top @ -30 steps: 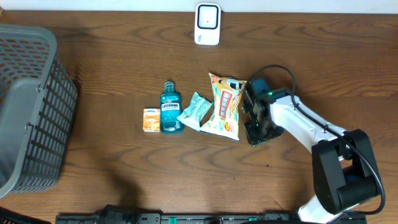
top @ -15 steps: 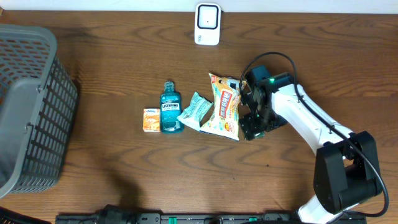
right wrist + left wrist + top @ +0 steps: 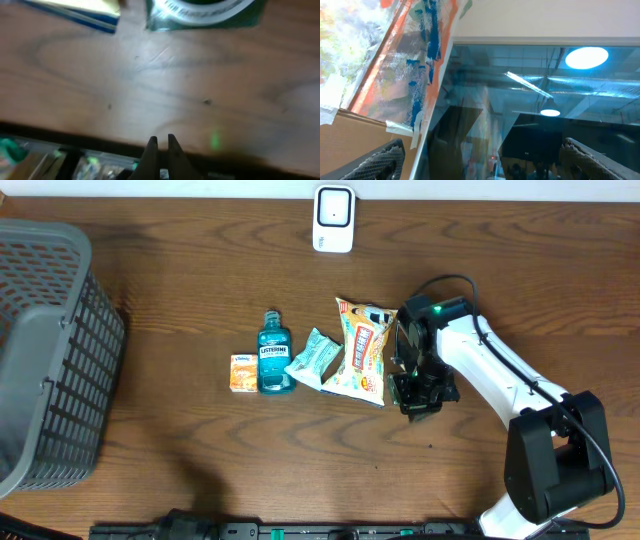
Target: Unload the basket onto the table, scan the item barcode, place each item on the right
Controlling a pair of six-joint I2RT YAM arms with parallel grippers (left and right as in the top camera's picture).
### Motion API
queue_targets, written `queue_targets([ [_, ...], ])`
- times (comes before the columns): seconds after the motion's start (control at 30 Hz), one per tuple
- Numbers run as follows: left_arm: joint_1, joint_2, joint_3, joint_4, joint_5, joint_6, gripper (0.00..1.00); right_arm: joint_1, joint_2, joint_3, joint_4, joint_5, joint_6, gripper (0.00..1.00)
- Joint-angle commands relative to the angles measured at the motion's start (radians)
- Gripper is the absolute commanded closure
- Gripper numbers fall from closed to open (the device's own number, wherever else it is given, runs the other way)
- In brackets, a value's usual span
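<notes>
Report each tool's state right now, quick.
Left tool: open, nothing between its fingers.
Right tool: shut, holding nothing.

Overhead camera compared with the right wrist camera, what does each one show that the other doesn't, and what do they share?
Only the overhead: the grey basket, the white scanner, the Listerine bottle, the small orange box and the teal packet. Only the right wrist: that the right gripper is shut with nothing between its fingers, and a blurred green label with a white ring. Both: the wooden table, and probably the yellow snack bag, its edge seemingly at the wrist view's top left.
</notes>
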State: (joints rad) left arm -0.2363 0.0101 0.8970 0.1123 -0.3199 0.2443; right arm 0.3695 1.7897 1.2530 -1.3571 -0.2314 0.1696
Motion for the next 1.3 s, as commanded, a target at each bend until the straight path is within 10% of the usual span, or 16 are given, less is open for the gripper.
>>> queue_targets([
  [0.0,0.005,-0.007,0.002,0.002,-0.006,0.017,0.02,-0.011,-0.024,0.016,-0.060,-0.150,0.016,0.99],
  [0.2,0.005,-0.007,0.002,0.001,-0.006,0.017,0.02,-0.016,-0.152,0.016,-0.238,-0.121,-0.013,0.99],
  [0.33,0.005,-0.007,0.002,-0.002,-0.006,0.017,0.02,-0.016,-0.335,0.012,-0.271,0.105,0.446,0.99],
  [0.37,0.005,-0.007,0.002,-0.002,-0.006,0.017,0.02,-0.016,-0.411,0.003,-0.262,0.170,0.673,0.84],
  [0.4,0.005,-0.007,0.002,-0.002,-0.006,0.017,0.02,-0.014,-0.499,-0.013,-0.224,0.229,0.953,0.47],
  [0.5,0.005,-0.007,0.002,-0.002,-0.006,0.017,0.02,-0.014,-0.624,-0.053,-0.093,0.245,1.239,0.01],
  [0.8,0.005,-0.007,0.002,-0.003,-0.006,0.017,0.02,-0.014,-0.579,-0.125,0.102,0.266,1.352,0.01],
  [1.27,0.005,-0.007,0.002,-0.005,-0.007,0.017,0.02,-0.020,-0.016,-0.155,0.423,0.109,1.358,0.01],
])
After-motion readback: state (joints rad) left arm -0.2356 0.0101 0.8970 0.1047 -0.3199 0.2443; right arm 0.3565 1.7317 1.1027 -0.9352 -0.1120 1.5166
